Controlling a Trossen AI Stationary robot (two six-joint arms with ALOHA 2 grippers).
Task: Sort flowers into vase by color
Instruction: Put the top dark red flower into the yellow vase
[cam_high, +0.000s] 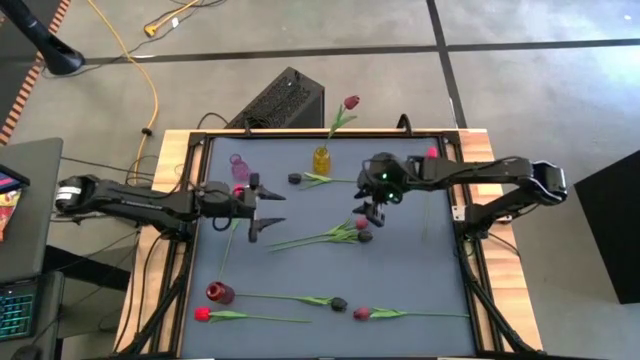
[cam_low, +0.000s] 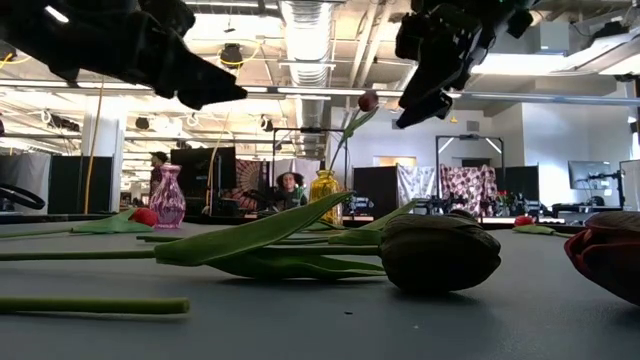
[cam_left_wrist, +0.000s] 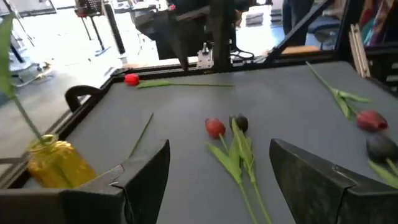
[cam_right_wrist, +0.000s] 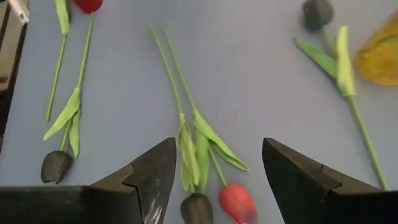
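The left hand (cam_high: 268, 210) hangs open and holds nothing, over the left side of the dark grey worktop (cam_high: 420, 280). Just beside it stands a little pink glass vase (cam_high: 239, 165), and near the front left corner is a small dark red vase (cam_high: 219, 292).

In the middle lie two fake tulips side by side, one with a bright red bud (cam_right_wrist: 237, 202) and one with a near-black bud (cam_right_wrist: 197, 206). Their thin green stems (cam_high: 305, 240) run long across the worktop, from the left toward the buds on the right.

The right hand (cam_high: 367, 213) hangs right above those two buds, partly open and empty. The buds sit between its two dark fingers (cam_right_wrist: 151, 171) in its own camera, with the stems pointing away from it. So the right hand looks nearer, and I think it only needs to go straight down to take one.

A yellow glass vase (cam_high: 321, 159) at the back already holds one maroon tulip (cam_high: 351, 102). More tulips lie along the front.

Behind is a big bright room with people sitting far off.
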